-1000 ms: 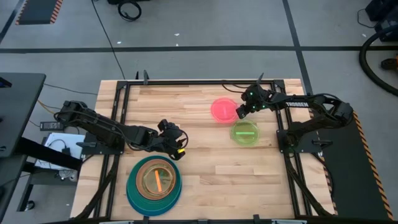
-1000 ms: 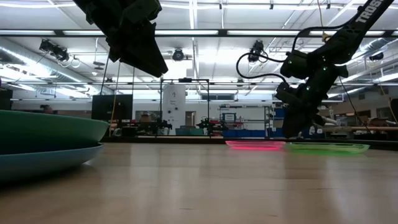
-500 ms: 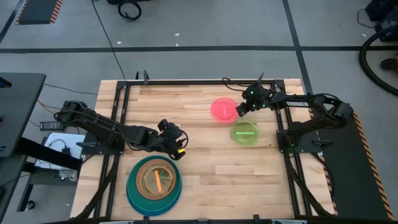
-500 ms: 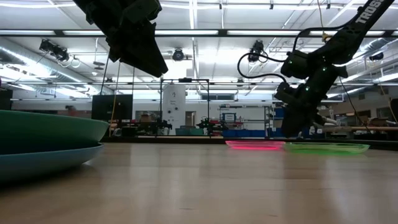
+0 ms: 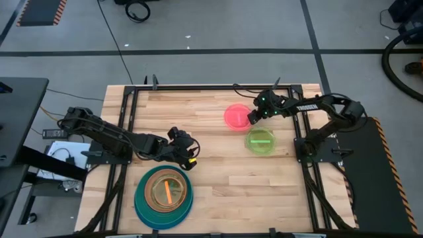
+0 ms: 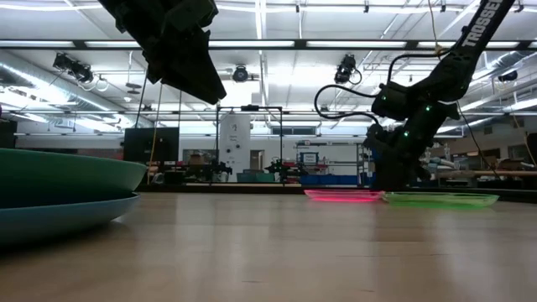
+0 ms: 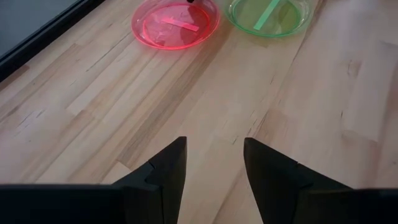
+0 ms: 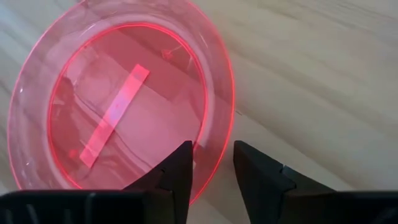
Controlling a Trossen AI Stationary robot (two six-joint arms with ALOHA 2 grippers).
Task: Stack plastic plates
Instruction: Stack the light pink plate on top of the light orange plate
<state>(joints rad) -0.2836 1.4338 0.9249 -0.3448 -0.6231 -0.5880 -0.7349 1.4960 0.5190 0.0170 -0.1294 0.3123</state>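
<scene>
A translucent pink plate [image 5: 236,116] and a translucent green plate [image 5: 260,141] lie flat on the wood at the table's right, side by side and apart. At the near left is a stack [image 5: 163,190]: a large blue plate at the bottom, then teal, brown, and a small translucent yellowish one with an orange strip on top. I see no cyan plate on its own. My right gripper [image 8: 214,163] is open and low at the pink plate's right rim, one finger over the dish and one outside it. My left gripper [image 5: 190,147] hangs open above the table beside the stack. My right gripper stands astride the pink plate's right rim [image 8: 217,140], coming down at a slant from the table's right. One finger [image 8: 180,171] is over the inside and the other [image 8: 256,171] outside. I cannot tell whether either touches the rim. The plate lies flat on the table.
Bare wood lies between the stack and the two small plates. The black frame rail [image 5: 125,125] runs along the table's edges. The green plate [image 8: 0,0] does not show in the right wrist view; in the low view it [image 6: 436,199] sits right of the pink one [image 6: 344,195].
My right gripper has moved a little toward the table's left and down, closing in on the pink plate's right rim, while its arm has drawn in. The plates and my left arm have stayed where they were.
</scene>
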